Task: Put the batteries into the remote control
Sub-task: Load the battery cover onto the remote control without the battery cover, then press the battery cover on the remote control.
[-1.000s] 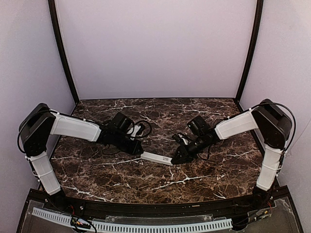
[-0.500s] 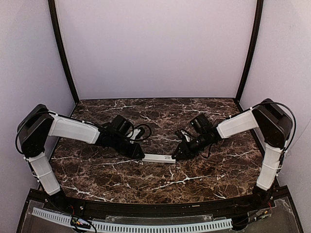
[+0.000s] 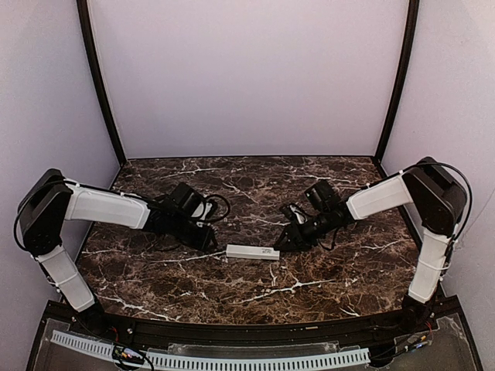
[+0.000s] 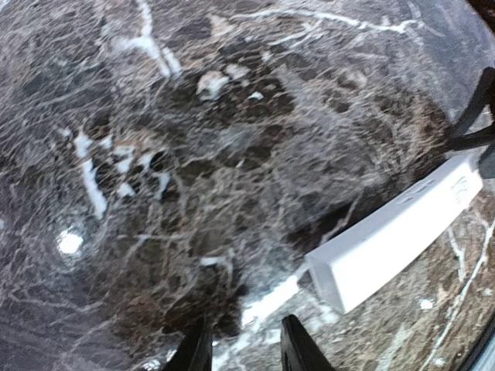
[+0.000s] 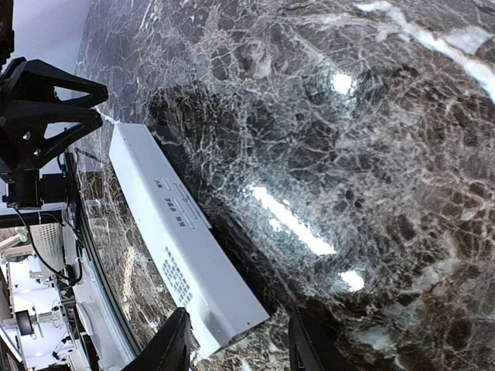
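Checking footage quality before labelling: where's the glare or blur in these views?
Right wrist: bright glare streaks on the marble table, remote control sharp. Left wrist: marble smeared and soft, remote's white face washed out. Top external: even light, no strong glare.

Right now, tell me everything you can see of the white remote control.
The remote control is a slim white bar, plastic-looking, with small grey markings on its upper face. It lies flat on the dark marble table, near the middle, running left to right. The left gripper and right gripper stand open off its ends, neither gripping it.
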`<action>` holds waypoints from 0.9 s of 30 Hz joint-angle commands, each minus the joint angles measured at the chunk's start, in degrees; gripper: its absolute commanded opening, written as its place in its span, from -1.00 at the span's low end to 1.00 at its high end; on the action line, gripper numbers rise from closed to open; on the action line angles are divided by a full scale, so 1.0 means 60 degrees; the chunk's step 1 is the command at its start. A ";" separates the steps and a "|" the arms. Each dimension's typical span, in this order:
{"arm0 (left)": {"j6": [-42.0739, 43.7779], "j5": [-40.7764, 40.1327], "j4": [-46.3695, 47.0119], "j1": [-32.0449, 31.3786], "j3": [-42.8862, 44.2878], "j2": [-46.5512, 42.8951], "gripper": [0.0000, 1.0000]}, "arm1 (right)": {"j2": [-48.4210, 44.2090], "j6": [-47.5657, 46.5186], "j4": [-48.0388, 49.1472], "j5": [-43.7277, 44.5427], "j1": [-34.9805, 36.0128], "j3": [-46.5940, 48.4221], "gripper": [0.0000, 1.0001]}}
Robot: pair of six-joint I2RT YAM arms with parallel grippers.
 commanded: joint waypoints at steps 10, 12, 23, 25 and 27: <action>0.0873 -0.2850 -0.1914 -0.1185 0.1524 0.1097 -0.50 | -0.0426 0.0634 0.0545 -0.0466 0.0082 -0.0650 -0.18; 0.0948 -0.3025 -0.2018 -0.1331 0.1712 0.1293 -0.52 | -0.0343 0.0714 0.0703 -0.0569 0.0084 -0.0674 -0.19; 0.1103 -0.3476 -0.2627 -0.2088 0.2749 0.2267 -0.62 | -0.0038 0.1018 0.1322 -0.0960 0.0107 -0.0759 -0.29; 0.1145 -0.3401 -0.2648 -0.2180 0.2848 0.2339 -0.65 | 0.0050 0.1022 0.1399 -0.1044 0.0121 -0.0766 -0.33; 0.1126 -0.3350 -0.2722 -0.2249 0.2932 0.2417 -0.67 | 0.0144 0.1079 0.1519 -0.1166 0.0149 -0.0755 -0.34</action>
